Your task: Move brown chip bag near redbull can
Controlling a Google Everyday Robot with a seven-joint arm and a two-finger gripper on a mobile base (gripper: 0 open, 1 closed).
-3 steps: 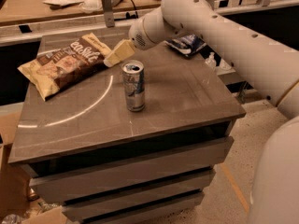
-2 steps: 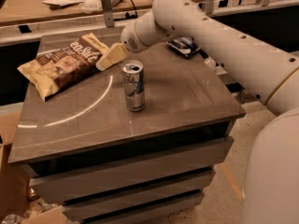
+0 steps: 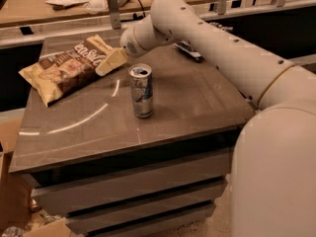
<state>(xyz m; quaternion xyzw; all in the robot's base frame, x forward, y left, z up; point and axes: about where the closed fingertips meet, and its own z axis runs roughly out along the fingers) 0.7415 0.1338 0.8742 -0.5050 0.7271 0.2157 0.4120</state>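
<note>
Grey-brown cabinet top point(image 3: 197, 102), drawer fronts below it, a wooden desk point(image 3: 49, 11) with papers along the back wall, and a cardboard box point(image 3: 9, 191) on the floor at lower left.

Camera view, the only one:
- The brown chip bag point(image 3: 61, 73) lies flat on the back-left part of the top. Its dark centre faces up and its left tan end reaches the left edge.
- The redbull can point(image 3: 142, 90) stands upright near the middle of the top, pull-tab end up. It is near the bag's right end but not touching it — bare surface shows between them.
- The arm point(image 3: 212, 48) comes in from the right, crossing above the back of the top.
- The gripper point(image 3: 104, 67) is angled down to the left and rests on the bag's right tan end, behind and left of the can. Whether it is pinching the bag or only lying against it — cannot tell from where I stand.
- A small dark blue bag point(image 3: 190, 51) lies at the back right, partly hidden by the arm and well apart from the can.
</note>
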